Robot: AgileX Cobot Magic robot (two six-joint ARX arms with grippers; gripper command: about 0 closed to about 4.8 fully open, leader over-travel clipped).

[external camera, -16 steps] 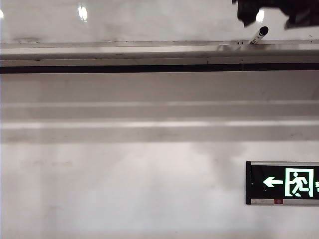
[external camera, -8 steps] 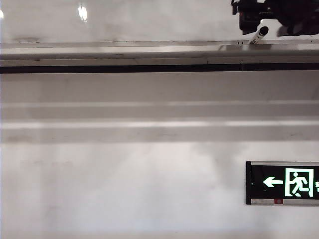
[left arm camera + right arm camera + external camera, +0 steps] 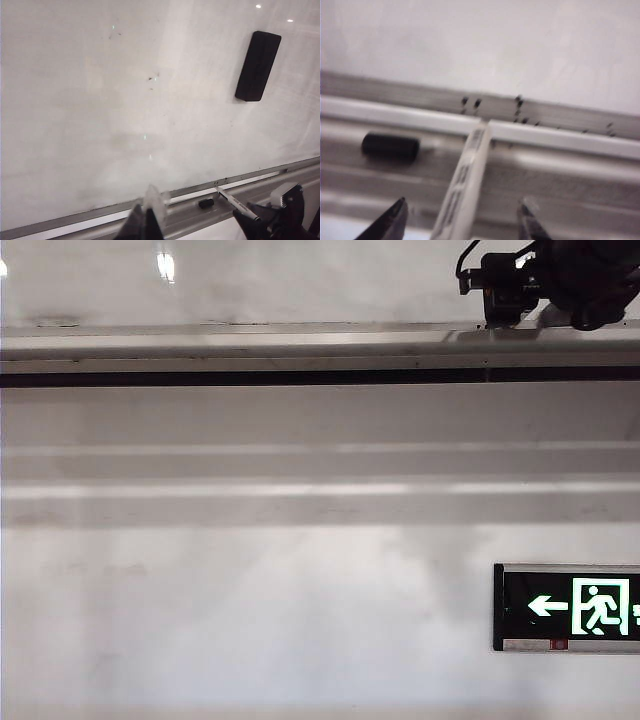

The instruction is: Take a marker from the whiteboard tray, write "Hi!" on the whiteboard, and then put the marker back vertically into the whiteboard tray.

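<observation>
Silver-grey metal of the whiteboard tray [image 3: 580,165] fills the right wrist view, and the marker [image 3: 465,185] leans on it, its tip against the tray's back edge just under the whiteboard [image 3: 480,35]. We judge that the first step is in hand: taking the marker from the tray. The right end effector [image 3: 462,220] has one finger on each side of the barrel, with a gap on both sides, so it is partly open and does not grip anything yet. The next move calls for closing the fingers squarely on the barrel without pushing it sideways along the tray, then lifting it clear.

The marker has a slim white barrel with dark print along it. A small black cap [image 3: 390,146] lies on the tray beside the marker, apart from it; we cannot tell if it belongs to this pen.

The left end effector [image 3: 149,220] hangs near the tray further along from the marker; its fingers seem pressed together and hold nothing. A black eraser [image 3: 258,66] sits on the whiteboard, well above the tray.
</observation>
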